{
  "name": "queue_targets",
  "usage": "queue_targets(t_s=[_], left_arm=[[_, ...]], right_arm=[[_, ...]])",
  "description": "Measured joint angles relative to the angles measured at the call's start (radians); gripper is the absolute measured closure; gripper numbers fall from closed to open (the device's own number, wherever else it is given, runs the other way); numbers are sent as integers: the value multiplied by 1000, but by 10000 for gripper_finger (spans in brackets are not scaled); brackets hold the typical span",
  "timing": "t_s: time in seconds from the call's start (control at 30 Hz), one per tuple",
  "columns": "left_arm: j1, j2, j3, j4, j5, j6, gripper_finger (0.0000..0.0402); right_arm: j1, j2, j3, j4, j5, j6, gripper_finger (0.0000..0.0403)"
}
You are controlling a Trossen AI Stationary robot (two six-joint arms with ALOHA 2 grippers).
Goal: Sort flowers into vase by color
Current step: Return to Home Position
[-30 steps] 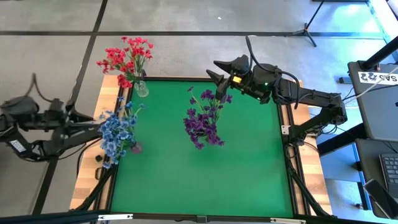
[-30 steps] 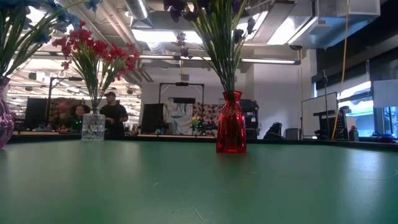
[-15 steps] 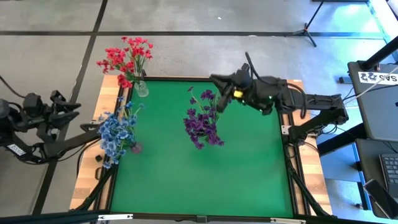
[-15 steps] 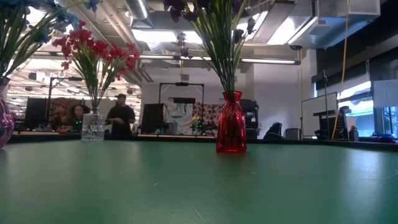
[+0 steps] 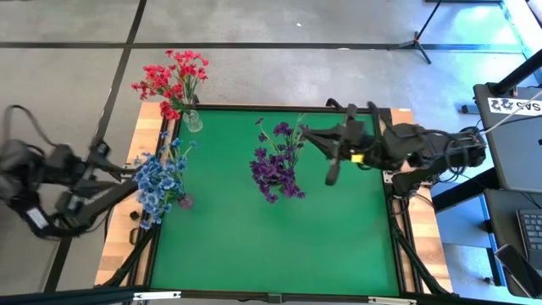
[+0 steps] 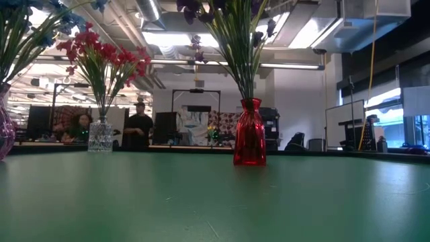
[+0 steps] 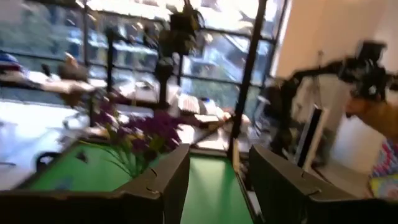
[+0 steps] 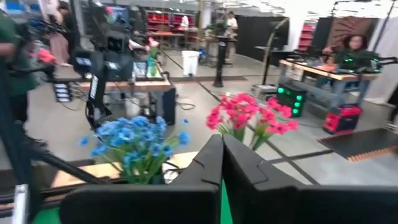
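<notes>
Red-pink flowers (image 5: 174, 78) stand in a clear vase (image 5: 193, 121) at the table's far left corner. Light blue flowers (image 5: 161, 180) stand in a pinkish vase (image 5: 184, 202) by the left edge. Dark purple flowers (image 5: 278, 163) stand in a red vase (image 6: 249, 140) mid-table. My right gripper (image 5: 308, 134) is shut and empty, just right of the purple flowers, fingers (image 8: 222, 158) pointing toward the table's left. My left gripper (image 7: 214, 180) is open and empty, out beyond the table's left edge (image 5: 100, 159).
Bare green mat (image 5: 279, 237) fills the near half of the table. Wooden rim (image 5: 114, 254) frames it. Persons (image 6: 139, 128) stand in the room far behind the table. A desk with a keyboard (image 5: 525, 229) stands to the right.
My right gripper has shut. It has come away from above the far edge toward the table's near and right side, turning until it points left beside the purple flowers. My left arm has drawn back a little from the blue flowers. A person behind has walked rightward.
</notes>
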State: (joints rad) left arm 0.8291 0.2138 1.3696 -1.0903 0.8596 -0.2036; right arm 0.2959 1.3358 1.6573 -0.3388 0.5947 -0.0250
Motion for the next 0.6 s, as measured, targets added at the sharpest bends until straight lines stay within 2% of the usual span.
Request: queue_targets(t_s=[0.1, 0.3, 0.43, 0.5, 0.6], left_arm=[[142, 0, -44, -1, 190, 29, 240], [296, -1, -26, 3, 445, 98, 240], [307, -1, -19, 0, 449, 117, 240], [253, -1, -19, -2, 414, 121, 240], [122, -1, -19, -15, 298, 111, 240]], right_arm=[[36, -24, 0, -33, 4, 23, 390], [87, -39, 0, -104, 9, 64, 399], [106, -39, 0, -133, 33, 79, 394], [106, -39, 0, -144, 33, 95, 396], [106, -39, 0, -163, 24, 123, 400]])
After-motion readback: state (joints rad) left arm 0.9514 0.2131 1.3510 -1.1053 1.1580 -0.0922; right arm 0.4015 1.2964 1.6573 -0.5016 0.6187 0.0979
